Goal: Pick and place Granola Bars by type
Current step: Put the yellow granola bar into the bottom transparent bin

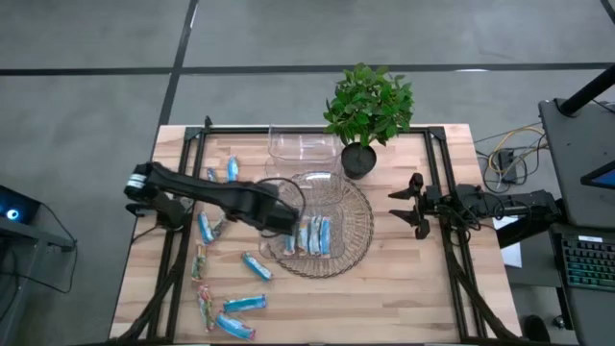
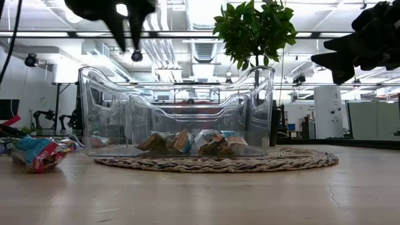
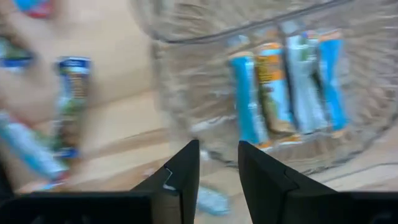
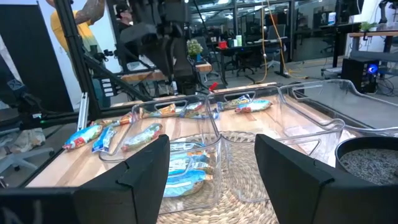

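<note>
**Left gripper empty beside the clear bin**

The left gripper (image 1: 279, 219) hovers at the clear container (image 1: 317, 207) on the woven mat (image 1: 360, 240) — fingers slightly parted, holding nothing. Four granola bars (image 1: 315, 234) lie inside; others (image 1: 231, 306) are scattered on the table (image 1: 404, 288). The right gripper (image 1: 411, 204) waits spread open — near the potted plant (image 1: 370, 106).

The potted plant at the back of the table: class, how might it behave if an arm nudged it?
The potted plant probably tips easily: its leafy crown spreads wider than its small dark pot. It likely slides little on the bare wooden table. The thin stems look apt to bend or snap under a hard push.
</note>
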`<action>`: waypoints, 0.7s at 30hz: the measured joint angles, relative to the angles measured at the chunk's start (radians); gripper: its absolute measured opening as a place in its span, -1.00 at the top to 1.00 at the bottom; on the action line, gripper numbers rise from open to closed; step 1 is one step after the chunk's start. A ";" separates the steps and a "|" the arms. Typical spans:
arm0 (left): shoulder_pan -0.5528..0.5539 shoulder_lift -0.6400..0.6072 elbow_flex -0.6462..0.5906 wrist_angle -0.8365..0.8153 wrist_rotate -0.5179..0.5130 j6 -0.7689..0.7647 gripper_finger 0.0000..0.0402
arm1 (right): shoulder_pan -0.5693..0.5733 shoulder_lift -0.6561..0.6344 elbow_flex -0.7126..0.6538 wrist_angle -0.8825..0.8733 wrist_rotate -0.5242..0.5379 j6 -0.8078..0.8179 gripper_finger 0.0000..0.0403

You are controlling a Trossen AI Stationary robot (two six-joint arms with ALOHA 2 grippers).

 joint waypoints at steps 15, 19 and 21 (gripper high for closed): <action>-0.185 -0.281 -0.373 -0.092 0.109 -0.113 0.54 | 0.000 0.000 0.000 0.000 0.000 0.000 -0.11; -0.235 -0.311 -0.430 -0.090 0.135 -0.135 0.47 | 0.000 0.000 0.000 0.000 0.000 0.000 -0.11; -0.253 -0.315 -0.441 -0.086 0.135 -0.139 0.36 | 0.000 0.000 0.000 0.000 0.000 0.000 -0.11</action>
